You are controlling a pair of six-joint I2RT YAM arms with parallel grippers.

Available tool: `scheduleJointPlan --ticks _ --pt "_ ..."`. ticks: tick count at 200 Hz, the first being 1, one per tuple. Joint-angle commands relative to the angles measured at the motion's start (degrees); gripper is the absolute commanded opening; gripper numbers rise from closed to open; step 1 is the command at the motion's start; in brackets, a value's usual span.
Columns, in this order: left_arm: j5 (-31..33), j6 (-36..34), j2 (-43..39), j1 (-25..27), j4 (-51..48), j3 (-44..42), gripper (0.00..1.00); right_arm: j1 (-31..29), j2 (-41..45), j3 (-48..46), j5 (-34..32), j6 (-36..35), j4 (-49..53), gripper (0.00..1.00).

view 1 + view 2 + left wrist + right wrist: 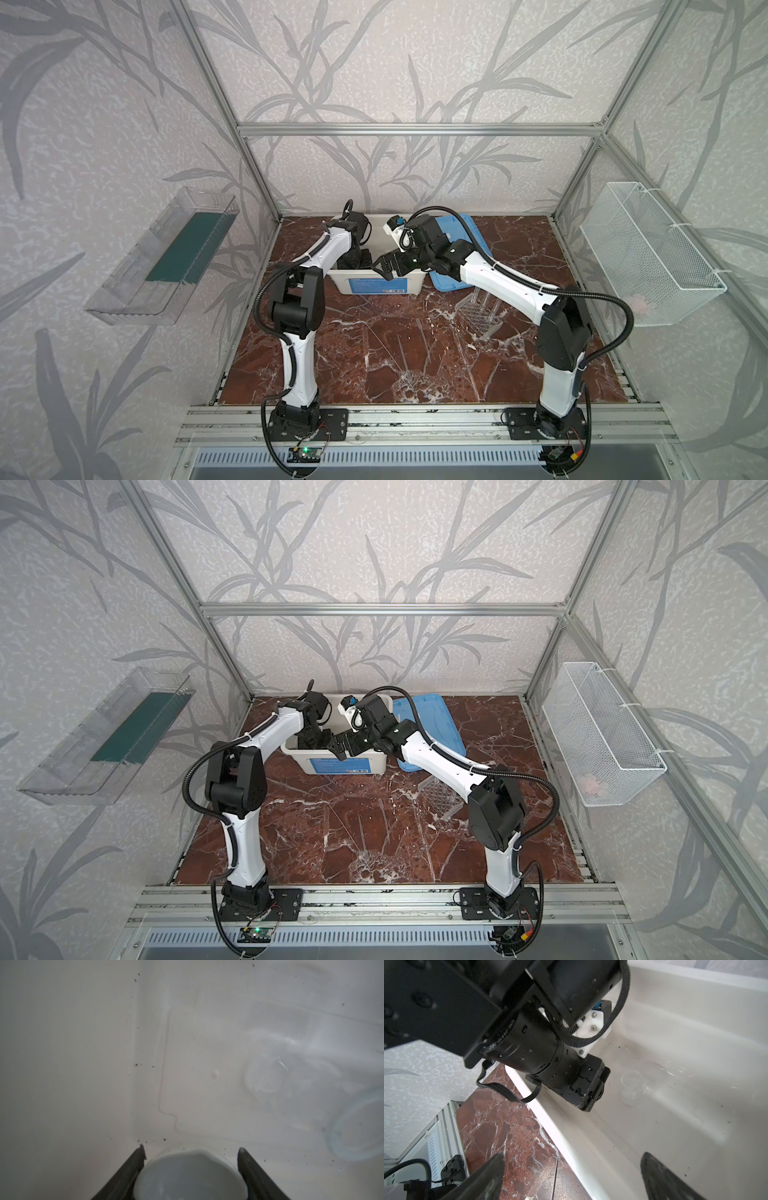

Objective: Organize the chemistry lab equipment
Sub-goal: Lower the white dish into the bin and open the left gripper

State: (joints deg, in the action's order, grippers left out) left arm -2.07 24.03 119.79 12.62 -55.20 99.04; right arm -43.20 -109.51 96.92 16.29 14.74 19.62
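**Supervisor:** What are the tools doing?

**Operator:** My left gripper (191, 1148) is down inside the white tub (345, 284). Its fingers (128, 1172) sit against both sides of the small white dish (191, 1176). I read that as clamped on the dish, which sits low between them, close over the tub floor. My right gripper (573, 1155) stands wide apart with nothing in it. It hangs over the tub's near rim, one finger above the marble table (512, 1126) and the other above the tub's inside.

**Supervisor:** And the next piece?

**Operator:** The small clear jar (632, 1088). It stands on the tub floor, mouth up as far as I can tell, so its long axis runs upright. From the right gripper it lies ahead and below, further into the tub, just beyond the left gripper's body. The left tool is much the nearer of the two, but it's occupied.

**Supervisor:** So the right arm takes it?

**Operator:** That's my judgement. The reach would pass close by the left wrist, so I'd want the left arm out of the way with the dish first. Then I'd come down on the jar from above, jaws astride its neck.

**Supervisor:** Anything else nearby?

**Operator:** The clear rack (478, 316) sits on the table under my right forearm, well behind the right gripper. A thin rod (554, 1178) lies on the marble between that gripper's fingers. The blue lid (478, 237) lies beside the tub.
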Motion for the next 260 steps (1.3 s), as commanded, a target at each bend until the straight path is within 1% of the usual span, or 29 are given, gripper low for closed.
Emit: scheduleJointPlan --ticks 1,34,58,83,131,185,207,243,260 --pt "0.39 -0.3 2.16 0.07 -0.8 2.28 0.49 0.22 -1.15 1.38 -1.83 -0.59 0.11 1.0" --pt "0.66 -0.27 4.16 0.04 -0.35 3.2 0.49 0.22 -1.99 1.54 -2.41 -0.07 -0.41 1.0" --pt "-0.37 0.13 5.1 0.12 0.07 3.52 0.49 0.22 -2.68 1.8 -2.56 0.33 -0.57 1.0" --pt "1.18 -0.02 5.9 0.12 -0.43 4.13 0.49 0.22 -3.17 1.95 -2.67 0.54 -0.47 1.0" --pt "1.34 1.02 5.46 0.27 4.03 0.35 0.48 0.31 -3.16 1.12 -2.24 1.41 -1.23 1.0" --pt "0.23 2.77 5.03 0.45 7.43 -2.63 0.59 0.31 -3.25 0.6 -2.58 1.92 -1.69 1.0" --pt "0.23 2.54 5.32 0.47 7.18 -2.33 0.66 0.31 -3.15 0.48 -2.63 1.98 -1.69 1.0" --pt "0.9 2.19 5.41 0.6 6.94 -2.28 0.66 0.4 -2.79 0.22 -2.92 1.96 -1.97 1.0" --pt "-0.26 2.55 5.58 0.65 7.34 -2.59 0.67 0.4 -2.67 0.09 -2.91 2.07 -2.1 1.0"
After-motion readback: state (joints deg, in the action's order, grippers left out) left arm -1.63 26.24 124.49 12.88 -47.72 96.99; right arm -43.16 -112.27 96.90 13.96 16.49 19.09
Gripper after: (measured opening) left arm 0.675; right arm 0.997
